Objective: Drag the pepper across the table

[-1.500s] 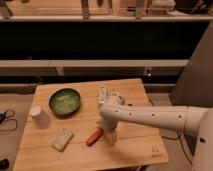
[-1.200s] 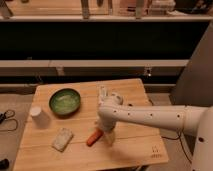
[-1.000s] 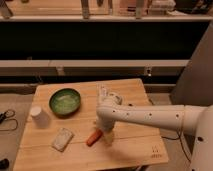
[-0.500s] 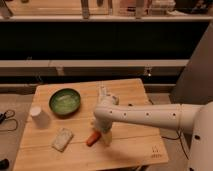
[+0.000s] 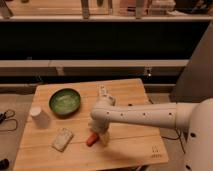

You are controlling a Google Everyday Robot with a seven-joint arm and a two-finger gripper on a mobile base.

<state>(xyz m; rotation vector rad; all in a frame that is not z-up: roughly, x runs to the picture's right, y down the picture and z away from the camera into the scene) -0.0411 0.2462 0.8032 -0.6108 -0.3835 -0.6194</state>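
My claw (image 5: 102, 137) hangs at the end of my white arm (image 5: 145, 116), low over the front middle of the table (image 5: 131, 146), right against the pepper (image 5: 91, 140). It is open and has no hold on the pepper.

The table is pale wooden planks, roughly square, with a small dark logo (image 5: 155, 153) near its front right corner. The pepper lies on the wood just left of my claw, small, red-orange and elongated. Left of it, well apart, a pale rectangular sponge (image 5: 62, 139) lies flat at a slant.

Behind the table a dark wall carries pale ledges (image 5: 100, 63) running across. A grey floor (image 5: 12, 102) shows to the left, with a dark cable (image 5: 7, 119) on it.

A round green bowl (image 5: 65, 101) stands at the back left of the table; its inside looks pale green and I cannot make out any contents. A small white cup (image 5: 36, 113) stands upright near the left edge, beside the bowl.

My arm is smooth, rounded and dotted with small dark marks.
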